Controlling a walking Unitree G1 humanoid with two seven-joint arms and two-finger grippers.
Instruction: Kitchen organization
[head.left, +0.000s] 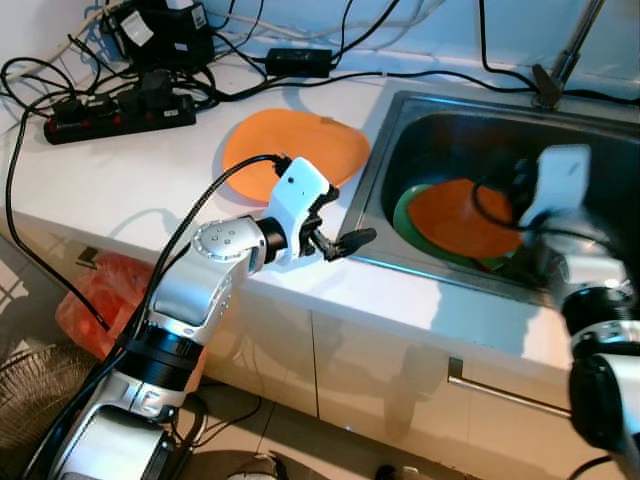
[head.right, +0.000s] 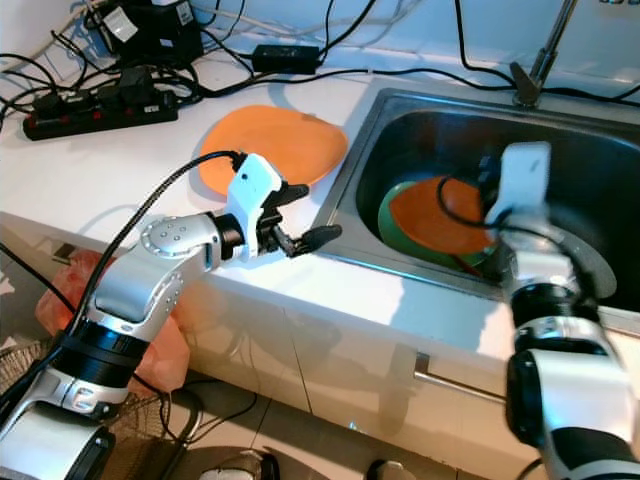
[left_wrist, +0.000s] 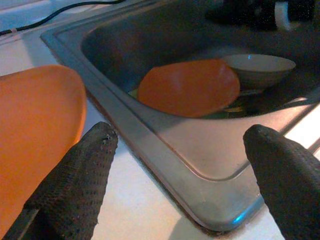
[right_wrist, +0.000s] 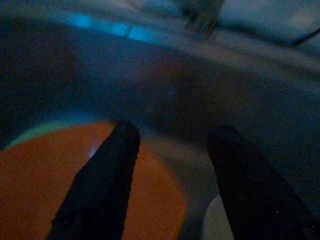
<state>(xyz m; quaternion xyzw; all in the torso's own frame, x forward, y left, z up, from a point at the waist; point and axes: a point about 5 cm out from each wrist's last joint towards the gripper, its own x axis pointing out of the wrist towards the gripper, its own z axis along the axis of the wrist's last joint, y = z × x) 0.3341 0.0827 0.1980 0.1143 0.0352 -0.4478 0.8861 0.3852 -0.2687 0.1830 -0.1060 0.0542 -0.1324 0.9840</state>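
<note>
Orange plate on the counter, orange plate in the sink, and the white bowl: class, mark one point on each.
orange plate on the counter (head.left: 300, 145), left eye view, its flat middle.
orange plate in the sink (head.left: 455, 215), left eye view, its bare face.
white bowl (left_wrist: 260, 67), left wrist view, its rim.

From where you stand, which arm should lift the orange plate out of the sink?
Right, probably. The right gripper is already down inside the sink, fingers open just above the orange plate. The left gripper hovers open over the counter edge, outside the basin.
</note>
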